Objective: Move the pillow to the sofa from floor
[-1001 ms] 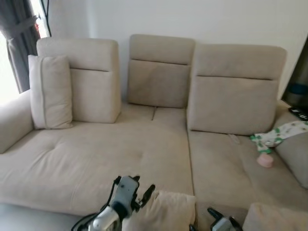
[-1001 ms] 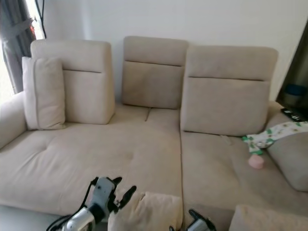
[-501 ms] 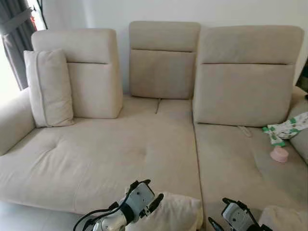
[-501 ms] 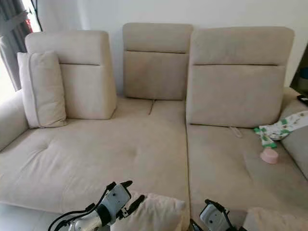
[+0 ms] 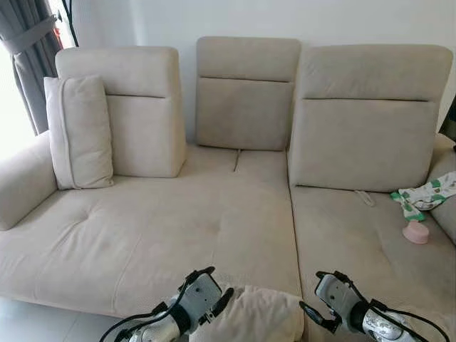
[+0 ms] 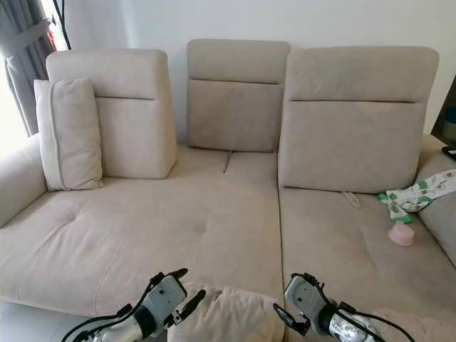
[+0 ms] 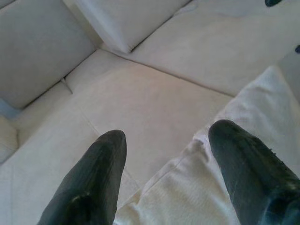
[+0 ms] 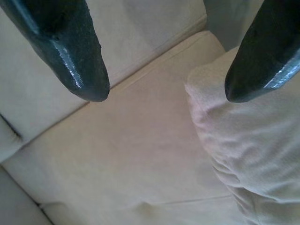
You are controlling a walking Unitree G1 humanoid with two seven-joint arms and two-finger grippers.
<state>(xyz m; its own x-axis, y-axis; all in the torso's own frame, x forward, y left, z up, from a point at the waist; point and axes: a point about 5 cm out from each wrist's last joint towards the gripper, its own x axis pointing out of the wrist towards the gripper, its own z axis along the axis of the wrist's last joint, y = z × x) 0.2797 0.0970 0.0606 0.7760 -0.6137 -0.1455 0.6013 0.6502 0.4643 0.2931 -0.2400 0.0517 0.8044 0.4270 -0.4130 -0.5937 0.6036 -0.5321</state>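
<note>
At the far left a grey curtain (image 5: 32,64) hangs beside a bright window; next to it the beige sectional sofa (image 5: 171,235) spans the scene, its rounded left armrest (image 5: 25,182) meeting a tall cushion (image 5: 78,132) that stands upright against the leftmost back cushion (image 5: 139,107); a narrower centre back cushion (image 5: 246,92) sits between that one and the wide right back cushion (image 5: 370,114); low at the front edge of the seat, the left gripper (image 5: 211,291) reaches in with its two black fingers spread apart, one on either side of the left end of the pillow (image 5: 256,317), and in the left wrist view one finger lies over the pillow (image 7: 234,173) while the other is over the sofa seat (image 7: 140,108), so the fingers straddle the pillow's edge without clearly pinching it; the pillow itself, a pale cream one, lies between the two grippers at the front edge of the sofa seat; to its right the right gripper (image 5: 319,299) stands with its fingers wide apart, one fingertip (image 8: 262,65) over the pillow's corner (image 8: 234,140); further right a pink cup-like object (image 5: 415,231) rests on the right seat, just beside a white and green patterned cloth (image 5: 427,196) draped near the right armrest.
</note>
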